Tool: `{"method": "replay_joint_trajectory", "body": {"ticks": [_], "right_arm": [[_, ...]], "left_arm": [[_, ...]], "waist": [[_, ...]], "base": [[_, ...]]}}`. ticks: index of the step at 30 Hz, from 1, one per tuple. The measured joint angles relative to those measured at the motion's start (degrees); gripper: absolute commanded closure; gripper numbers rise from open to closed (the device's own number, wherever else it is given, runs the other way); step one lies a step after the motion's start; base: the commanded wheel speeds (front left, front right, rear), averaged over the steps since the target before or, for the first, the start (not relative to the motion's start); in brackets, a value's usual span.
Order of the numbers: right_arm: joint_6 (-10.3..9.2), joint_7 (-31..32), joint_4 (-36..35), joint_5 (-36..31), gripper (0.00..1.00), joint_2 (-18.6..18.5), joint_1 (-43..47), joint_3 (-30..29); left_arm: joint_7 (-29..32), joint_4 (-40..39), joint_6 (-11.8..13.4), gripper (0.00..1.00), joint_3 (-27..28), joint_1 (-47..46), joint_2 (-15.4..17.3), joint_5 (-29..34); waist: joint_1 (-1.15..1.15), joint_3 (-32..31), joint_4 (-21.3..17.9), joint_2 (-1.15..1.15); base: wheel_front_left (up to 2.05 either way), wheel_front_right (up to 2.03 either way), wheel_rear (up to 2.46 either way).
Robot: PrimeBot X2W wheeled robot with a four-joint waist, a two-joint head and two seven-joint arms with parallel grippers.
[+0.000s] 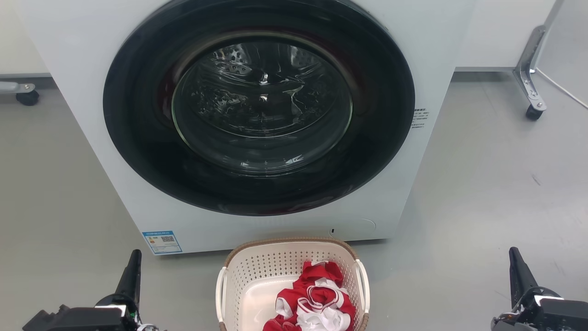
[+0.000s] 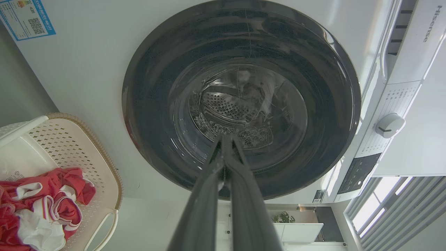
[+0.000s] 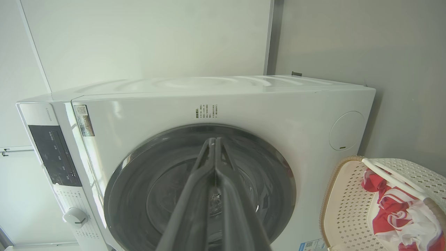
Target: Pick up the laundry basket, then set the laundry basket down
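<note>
The laundry basket (image 1: 257,271) stands on the grey floor (image 1: 482,184), centred at the bottom of the head view, between your two grippers and not yet lifted.

Behind it, the white washing machine (image 1: 69,92) takes up most of the scene. Its round dark door (image 1: 259,105) is closed, and you can see the steel drum through the glass. The basket's far rim lies just beside the foot of the machine, below the door. I cannot tell whether the two touch. That spot suggests the basket was placed for loading or unloading.

The basket is cream-white and perforated, with a brown woven-look rim. A heap of red and white clothes (image 1: 317,299) lies in its right half, so expect the load to sit a little off-centre. A white handle runs along each long side, the left handle (image 1: 221,294) and the right handle (image 1: 364,289). These look like the natural places to grip.

Your left gripper (image 1: 135,257) is well to the left of the basket and your right gripper (image 1: 514,257) well to the right, both pointing at the machine. This flanking stance suits a two-handed lift. In each wrist view the fingers are pressed together at the tips and pinch nothing, the left fingers (image 2: 205,195) and the right fingers (image 3: 188,209) alike. You will probably need to spread them, or hook them under the handles, before lifting.
</note>
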Motion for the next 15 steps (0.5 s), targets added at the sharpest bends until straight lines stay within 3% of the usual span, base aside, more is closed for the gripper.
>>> {"method": "replay_joint_trajectory", "body": {"ticks": [15], "right_arm": [[0.00,0.0,0.0,0.0,1.00,0.0,0.0,0.0]], "left_arm": [[0.0,0.0,0.0,1.00,0.0,0.0,0.0,0.0]], "waist": [[0.00,0.0,0.0,0.00]], "base": [[0.00,0.00,0.00]]}}
